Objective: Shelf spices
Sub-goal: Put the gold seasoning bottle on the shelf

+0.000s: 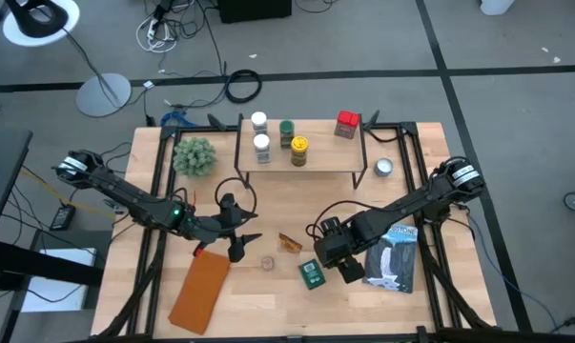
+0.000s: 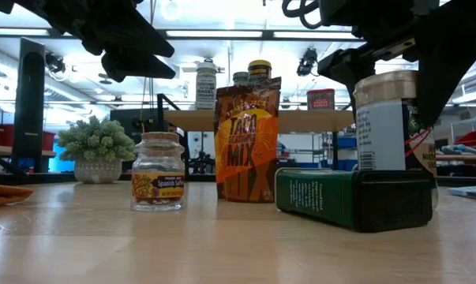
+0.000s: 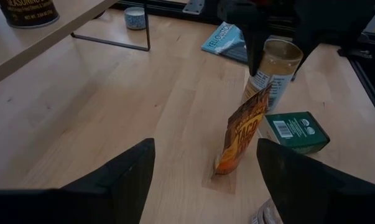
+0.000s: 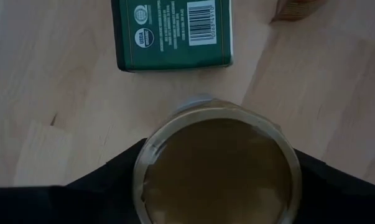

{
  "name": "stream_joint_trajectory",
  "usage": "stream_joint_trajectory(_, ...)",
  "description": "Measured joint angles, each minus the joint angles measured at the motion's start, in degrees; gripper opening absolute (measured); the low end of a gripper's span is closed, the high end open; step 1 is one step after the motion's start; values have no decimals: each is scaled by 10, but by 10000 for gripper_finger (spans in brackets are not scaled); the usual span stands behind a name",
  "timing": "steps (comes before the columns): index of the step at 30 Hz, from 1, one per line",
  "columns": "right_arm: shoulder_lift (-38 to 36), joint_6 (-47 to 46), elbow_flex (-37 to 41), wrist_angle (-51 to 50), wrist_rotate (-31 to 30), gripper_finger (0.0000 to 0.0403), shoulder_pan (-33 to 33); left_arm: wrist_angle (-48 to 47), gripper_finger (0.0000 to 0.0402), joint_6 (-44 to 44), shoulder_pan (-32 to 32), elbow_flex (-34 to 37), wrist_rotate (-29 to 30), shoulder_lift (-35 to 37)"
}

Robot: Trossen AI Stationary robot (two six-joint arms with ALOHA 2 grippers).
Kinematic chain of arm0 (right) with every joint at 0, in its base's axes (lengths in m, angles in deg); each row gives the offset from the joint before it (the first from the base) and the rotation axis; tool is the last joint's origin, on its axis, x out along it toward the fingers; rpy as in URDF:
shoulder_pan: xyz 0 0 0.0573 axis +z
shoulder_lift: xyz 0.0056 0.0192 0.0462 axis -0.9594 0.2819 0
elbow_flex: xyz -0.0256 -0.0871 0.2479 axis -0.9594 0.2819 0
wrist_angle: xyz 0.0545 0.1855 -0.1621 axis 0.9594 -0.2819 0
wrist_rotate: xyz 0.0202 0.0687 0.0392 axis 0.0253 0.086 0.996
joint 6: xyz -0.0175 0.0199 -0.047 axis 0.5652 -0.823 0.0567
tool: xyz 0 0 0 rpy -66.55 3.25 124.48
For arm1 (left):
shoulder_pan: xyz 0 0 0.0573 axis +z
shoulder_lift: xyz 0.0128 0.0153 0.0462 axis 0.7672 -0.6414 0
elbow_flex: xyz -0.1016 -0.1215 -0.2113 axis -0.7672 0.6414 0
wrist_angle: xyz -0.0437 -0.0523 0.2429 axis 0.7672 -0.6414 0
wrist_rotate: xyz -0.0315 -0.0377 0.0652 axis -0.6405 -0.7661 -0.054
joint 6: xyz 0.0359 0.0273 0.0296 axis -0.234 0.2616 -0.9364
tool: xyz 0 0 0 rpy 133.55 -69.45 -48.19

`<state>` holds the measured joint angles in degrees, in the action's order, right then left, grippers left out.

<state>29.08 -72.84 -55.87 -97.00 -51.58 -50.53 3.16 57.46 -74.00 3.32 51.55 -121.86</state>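
Observation:
On the shelf [image 1: 301, 164] stand two white-lidded jars, a green-lidded one, a yellow-lidded one [image 1: 299, 149] and a red box [image 1: 346, 124]. On the table in front of the shelf are a small cork-lidded jar [image 2: 158, 171], an upright orange taco packet [image 3: 242, 134] and a green tin [image 4: 173, 32] lying flat. My right gripper [image 1: 330, 243] is over a tan-lidded jar [image 3: 275, 68] beside the tin, closed on it. My left gripper [image 1: 241, 238] hangs open above the table, left of the packet, with nothing between its fingers. My right gripper pinches the tan-lidded jar between its two fingers, one on each side of the jar's top at the lid rim [image 4: 143, 163]. The fingers come from above, pointing steeply down. The jar is upright; the tin and the packet hide its base.
A potted plant [image 1: 194, 155] stands left of the shelf and a small round tin [image 1: 383, 168] right of it. A brown pad [image 1: 201, 291] lies at the near left. A blue-and-white book [image 1: 394, 257] lies right of my right gripper. Bare wood shows under the shelf.

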Motion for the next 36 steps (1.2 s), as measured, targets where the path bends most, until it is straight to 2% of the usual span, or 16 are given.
stream_joint_trajectory(4, -2, 0, 0, -12, -3, 272, 0, 0, 287, 0, 0, 0, 0, 0)
stream_joint_trajectory(8, -1, 0, -27, -71, -19, 272, -3, 0, 287, -1, 0, 0, 0, 0)
stream_joint_trajectory(17, -2, 9, -173, -239, -101, 272, -40, 0, 287, -2, 0, 0, 0, 0)
stream_joint_trajectory(25, -2, 12, -296, -367, -156, 272, -133, 0, 287, -2, 0, 0, 0, 0)
stream_joint_trajectory(36, -3, 118, -375, -394, -150, 272, -303, 0, 287, -5, 0, 0, 0, 0)
